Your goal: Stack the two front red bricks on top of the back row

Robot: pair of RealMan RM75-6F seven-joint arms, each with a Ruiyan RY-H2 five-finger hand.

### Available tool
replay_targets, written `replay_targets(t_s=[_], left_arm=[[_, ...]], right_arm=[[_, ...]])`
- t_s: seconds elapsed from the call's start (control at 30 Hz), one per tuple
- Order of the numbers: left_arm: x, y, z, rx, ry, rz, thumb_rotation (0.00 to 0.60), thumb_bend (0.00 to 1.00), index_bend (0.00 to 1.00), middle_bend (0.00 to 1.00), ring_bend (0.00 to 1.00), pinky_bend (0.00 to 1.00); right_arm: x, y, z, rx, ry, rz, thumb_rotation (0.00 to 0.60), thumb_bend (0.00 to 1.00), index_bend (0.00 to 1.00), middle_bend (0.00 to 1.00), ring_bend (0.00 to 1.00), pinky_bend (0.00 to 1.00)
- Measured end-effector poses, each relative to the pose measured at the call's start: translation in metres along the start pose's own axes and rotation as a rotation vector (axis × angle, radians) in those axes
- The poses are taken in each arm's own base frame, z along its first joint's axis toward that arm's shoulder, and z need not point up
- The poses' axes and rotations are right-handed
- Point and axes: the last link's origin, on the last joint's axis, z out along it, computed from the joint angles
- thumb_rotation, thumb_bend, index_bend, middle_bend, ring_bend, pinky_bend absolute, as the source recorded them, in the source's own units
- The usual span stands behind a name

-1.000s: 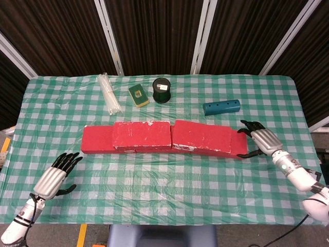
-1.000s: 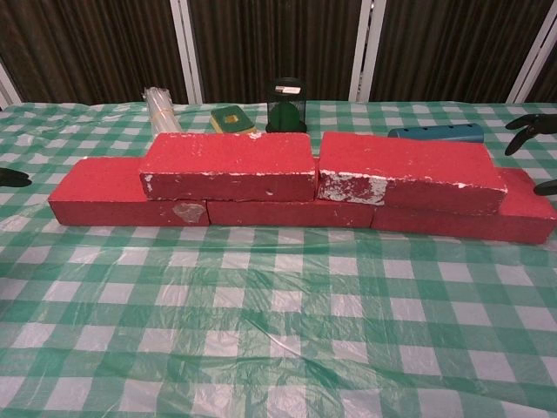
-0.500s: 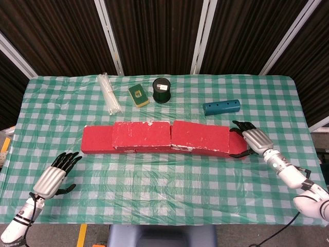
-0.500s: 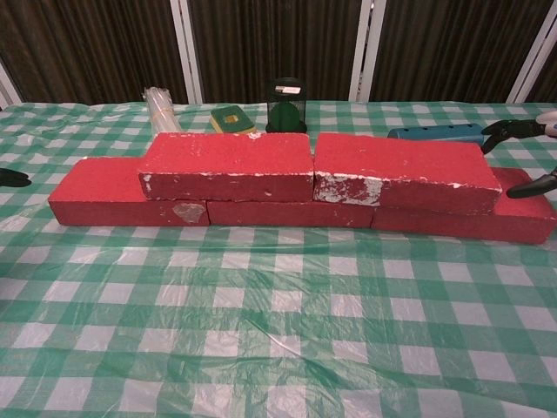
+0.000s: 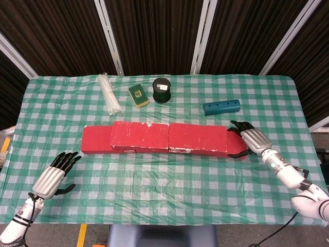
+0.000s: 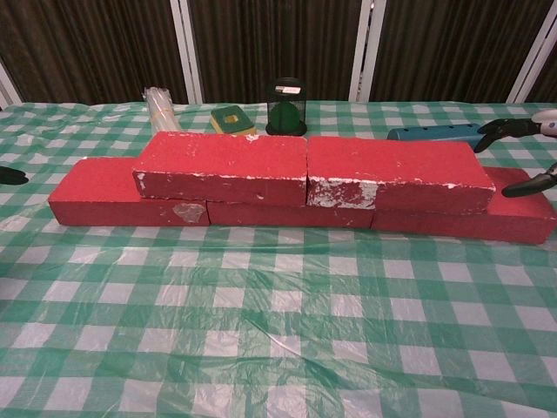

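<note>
A table covered with a green-and-white checked cloth [image 5: 164, 180] holds a low wall of red bricks running left to right across its middle. The bottom row [image 6: 122, 193] lies flat on the cloth. Two more red bricks sit on top of it: the left upper brick [image 5: 140, 136] and the right upper brick [image 5: 198, 139], placed end to end with their ends touching. The bottom row sticks out past them at both ends.

The right hand [image 5: 249, 140] is at the right end of the wall, its dark fingers spread around the end of the right upper brick; thumb on the near side, other fingers on the far side. Whether the fingers actually press on the brick cannot be told. The left hand [image 5: 54, 175] rests low over the near left part of the table, well apart from the bricks, fingers spread and holding nothing.

On the far side of the wall lie a bundle of clear plastic straws [image 5: 109, 93], a yellow-and-green sponge [image 5: 138, 95], a dark green cylindrical container [image 5: 162, 90], and, farther right, a teal tube with holes [image 5: 221, 107].
</note>
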Motion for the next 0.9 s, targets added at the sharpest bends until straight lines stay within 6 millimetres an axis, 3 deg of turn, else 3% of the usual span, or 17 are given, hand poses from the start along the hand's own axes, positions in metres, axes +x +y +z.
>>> replay_targets(t_s=[0.2,0.37,0.47,0.67,0.83,0.9], left_arm=[[0.001,0.001,-0.001,-0.004,0.004,0.001,0.6,0.27,0.0,0.0,0.0,0.0],[0.004,0.003,-0.002,-0.01,0.023,0.004,0.6,0.28,0.0,0.0,0.0,0.0],[0.009,0.004,-0.005,-0.013,0.054,0.015,0.6,0.3,0.0,0.0,0.0,0.0],[0.025,0.008,-0.017,-0.008,0.162,0.049,0.6,0.3,0.0,0.0,0.0,0.0],[0.04,0.014,-0.032,-0.002,0.236,0.077,0.6,0.3,0.0,0.0,0.0,0.0],[0.041,0.015,-0.035,0.0,0.234,0.082,0.6,0.3,0.0,0.0,0.0,0.0]], right_arm=[[0.006,0.008,-0.01,-0.006,0.033,0.021,0.375,0.01,0.24,0.0,0.0,0.07],[0.011,0.009,-0.025,0.016,0.092,0.05,0.39,0.01,0.04,0.0,0.0,0.07],[0.01,0.005,-0.043,0.05,0.156,0.054,0.391,0.01,0.0,0.0,0.0,0.04],[-0.01,-0.008,-0.111,0.085,0.357,-0.041,0.39,0.01,0.0,0.0,0.0,0.0],[-0.037,-0.025,-0.182,-0.003,0.481,-0.172,0.441,0.01,0.0,0.0,0.0,0.0],[-0.045,-0.031,-0.199,-0.046,0.483,-0.186,0.445,0.02,0.0,0.0,0.0,0.0]])
